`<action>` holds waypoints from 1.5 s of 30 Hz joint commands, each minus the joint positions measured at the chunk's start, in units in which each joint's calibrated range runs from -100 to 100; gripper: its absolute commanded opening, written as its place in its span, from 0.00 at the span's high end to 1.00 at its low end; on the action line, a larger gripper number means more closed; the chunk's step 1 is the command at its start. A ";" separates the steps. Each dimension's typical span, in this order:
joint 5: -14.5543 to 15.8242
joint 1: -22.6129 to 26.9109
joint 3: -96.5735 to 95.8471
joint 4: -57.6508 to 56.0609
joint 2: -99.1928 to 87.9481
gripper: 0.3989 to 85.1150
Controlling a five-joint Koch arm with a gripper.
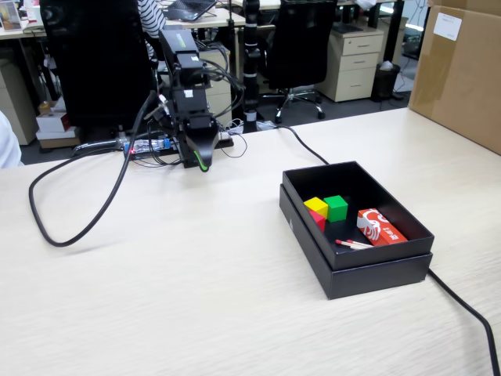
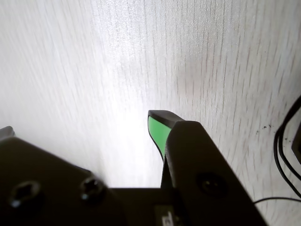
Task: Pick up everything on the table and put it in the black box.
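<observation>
One arm folded at table point(image 1: 196, 298) rear, end effector point(image 1: 200, 164) pointing down, empty; open-or-closed unclear.

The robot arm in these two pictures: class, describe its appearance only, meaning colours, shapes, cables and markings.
The arm is built of boxy black segments with bundled black wires along it. Its gripper narrows to a point, and a bright green strip lines one finger's inner face. Black hex screws show on the housing in the wrist view. A thick black cable loops across the pale table from its base.
</observation>
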 commanded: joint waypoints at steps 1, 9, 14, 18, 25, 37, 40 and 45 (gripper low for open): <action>-0.24 -0.24 -2.06 7.66 -1.29 0.36; -1.76 -0.34 -21.10 27.61 -1.29 0.36; -4.05 -0.39 -32.35 39.19 -1.29 0.36; -4.25 -0.59 -32.80 39.97 -1.29 0.40; -5.03 -0.59 -32.62 40.23 -1.29 0.42; -5.03 -0.59 -32.53 40.23 -1.29 0.42; -5.03 -0.59 -32.53 40.23 -1.29 0.42; -5.03 -0.59 -32.53 40.23 -1.29 0.42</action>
